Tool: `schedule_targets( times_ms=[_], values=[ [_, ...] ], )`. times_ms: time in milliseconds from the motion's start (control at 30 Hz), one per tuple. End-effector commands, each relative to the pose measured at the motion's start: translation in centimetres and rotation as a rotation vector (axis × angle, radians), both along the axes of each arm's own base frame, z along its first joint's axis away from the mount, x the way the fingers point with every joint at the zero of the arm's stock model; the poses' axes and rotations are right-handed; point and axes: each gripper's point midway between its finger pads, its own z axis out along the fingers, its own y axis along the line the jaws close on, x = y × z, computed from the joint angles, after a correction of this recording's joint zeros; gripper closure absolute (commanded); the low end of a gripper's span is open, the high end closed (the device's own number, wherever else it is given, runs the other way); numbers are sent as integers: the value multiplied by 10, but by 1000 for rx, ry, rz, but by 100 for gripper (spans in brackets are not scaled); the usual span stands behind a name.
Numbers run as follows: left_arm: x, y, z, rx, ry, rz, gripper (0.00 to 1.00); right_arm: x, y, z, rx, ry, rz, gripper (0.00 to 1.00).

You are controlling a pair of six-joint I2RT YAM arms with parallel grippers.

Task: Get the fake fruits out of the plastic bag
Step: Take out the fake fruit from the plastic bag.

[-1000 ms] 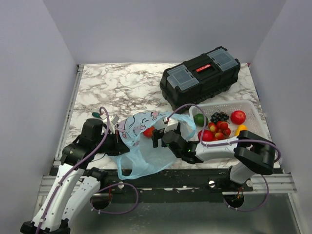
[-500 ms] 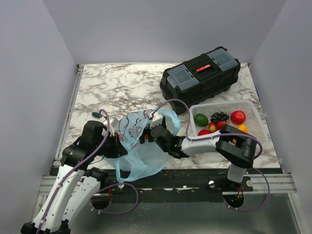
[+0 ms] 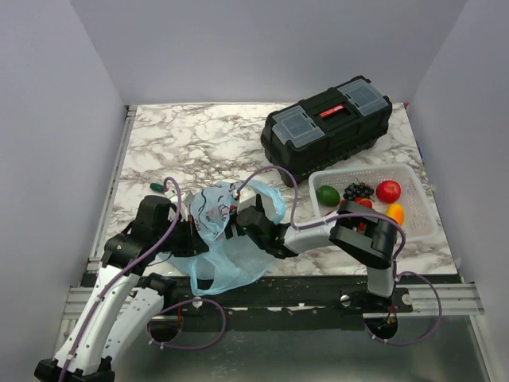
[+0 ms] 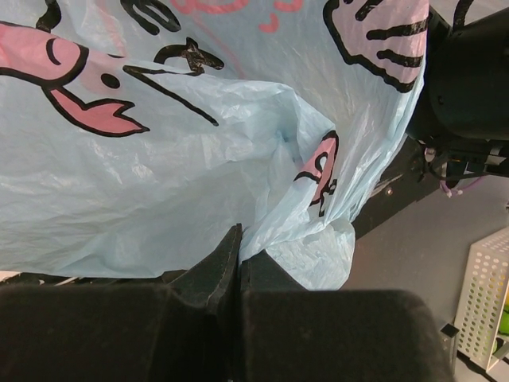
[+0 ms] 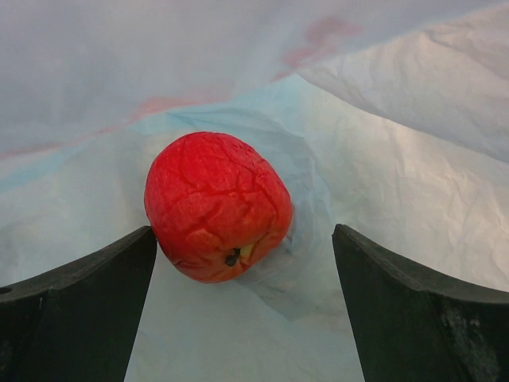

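Right end effector (image 5: pixel 244 239) is released, fingers spread wide inside the plastic bag (image 3: pixel 229 267). A wrinkled red fruit (image 5: pixel 216 207) lies on the bag film between them, just beside the left finger and apart from the right one. Left end effector (image 4: pixel 237 259) is clenched on a fold of the bag, with the pale-blue film and its pink-and-black print bunched above the shut fingers. The bag sits at the near-left of the tabletop (image 3: pixel 183 143), between the two arms, its loop handle trailing toward the near edge.

The tabletop is white-and-grey marble pattern with a metal rail (image 3: pixel 119 179) down its left side. Plain pale walls (image 3: pixel 262 48) close in three sides.

A white mesh basket (image 3: pixel 415 181) stands at the right and holds a green fruit (image 3: pixel 327 193), dark grapes (image 3: pixel 358 190), a red round fruit (image 3: pixel 388 191) and a yellow-orange fruit (image 3: pixel 394 213). More red pieces there are partly hidden by the right arm. A black toolbox (image 3: pixel 326 123), lid shut, sits just behind the basket.
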Motion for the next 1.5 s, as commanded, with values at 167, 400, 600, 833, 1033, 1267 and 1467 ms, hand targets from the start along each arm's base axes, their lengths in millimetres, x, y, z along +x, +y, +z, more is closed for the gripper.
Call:
schedule_targets(
  times_ms=[167,400,600,833,1033,1267,1467],
  values=[
    [1,-1,-3,-2,-8,-4,100,3,22,13,50,-27,50,24],
    [1,0,-2,-4,-14,1,100,-5,20,22,85,-2,73,56],
    [2,0,-3,-2,-14,5,100,-13,10,34,111,7,79,72],
    [2,0,-4,-1,-7,3,100,-32,-6,41,138,62,116,83],
    [3,1,-4,4,-5,10,100,-56,-18,51,176,124,184,92],
    [7,5,0,24,-4,57,100,-73,-33,80,175,107,257,99],
    [42,4,20,-16,-90,195,100,-91,-31,120,277,109,347,99]
  ],
)
